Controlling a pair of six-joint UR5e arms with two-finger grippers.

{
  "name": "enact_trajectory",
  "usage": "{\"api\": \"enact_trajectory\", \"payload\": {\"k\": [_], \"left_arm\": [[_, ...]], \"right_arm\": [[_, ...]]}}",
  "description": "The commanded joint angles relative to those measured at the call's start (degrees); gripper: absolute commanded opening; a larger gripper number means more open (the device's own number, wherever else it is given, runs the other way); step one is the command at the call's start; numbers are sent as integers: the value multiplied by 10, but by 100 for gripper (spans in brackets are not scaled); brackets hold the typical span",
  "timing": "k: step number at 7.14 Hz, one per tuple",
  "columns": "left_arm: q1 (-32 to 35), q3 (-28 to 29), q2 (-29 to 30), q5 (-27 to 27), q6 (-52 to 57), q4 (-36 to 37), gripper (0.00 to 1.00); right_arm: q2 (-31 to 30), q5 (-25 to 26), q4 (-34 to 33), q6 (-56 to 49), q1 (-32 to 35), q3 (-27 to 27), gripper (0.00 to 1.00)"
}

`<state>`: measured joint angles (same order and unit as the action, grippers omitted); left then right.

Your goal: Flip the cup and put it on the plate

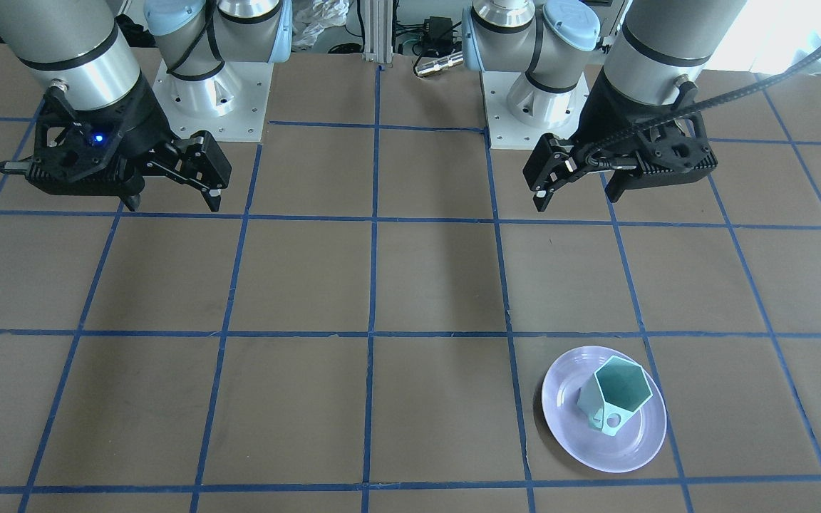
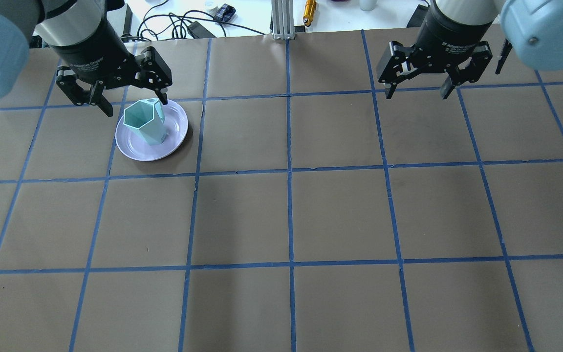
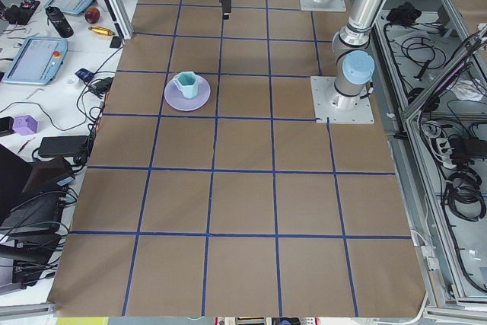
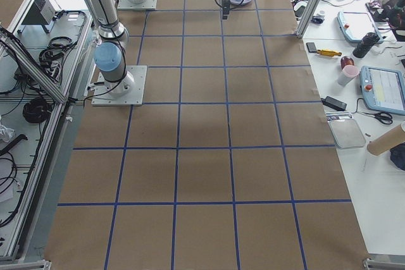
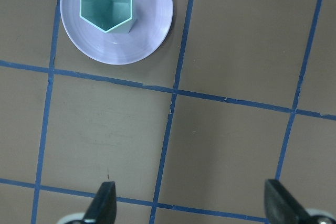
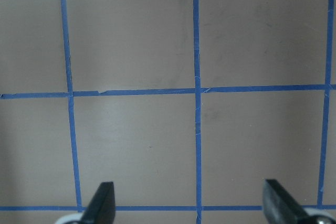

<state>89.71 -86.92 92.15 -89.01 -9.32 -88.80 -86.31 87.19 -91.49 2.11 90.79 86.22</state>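
The pale mint-green cup [image 1: 613,392] stands upright with its hexagonal mouth up on the lavender plate [image 1: 567,434], handle toward the operators' side. It also shows in the overhead view [image 2: 145,122] on the plate [image 2: 176,128], and from above in the left wrist view [image 5: 107,1] on the plate [image 5: 152,30]. My left gripper [image 1: 576,196] [image 2: 136,106] is open and empty, raised and pulled back from the cup toward the robot base. My right gripper [image 1: 172,205] [image 2: 417,94] is open and empty over bare table on the other side.
The brown table [image 2: 286,215] carries a blue tape grid. Both arm bases [image 1: 211,85] stand at the robot-side edge. Cables and a yellow tool [image 2: 309,7] lie beyond the far edge, and tablets and small items [image 3: 38,58] sit on a side bench.
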Motion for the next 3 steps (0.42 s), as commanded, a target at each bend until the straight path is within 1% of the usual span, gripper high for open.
{"api": "enact_trajectory", "payload": {"k": [1,3], "left_arm": [[-1,1,1,0,32,0,100],[-2,1,2,0,49,-1,100]], "right_arm": [[0,0,0,0,0,0,100],[0,0,0,0,0,0,100]]}}
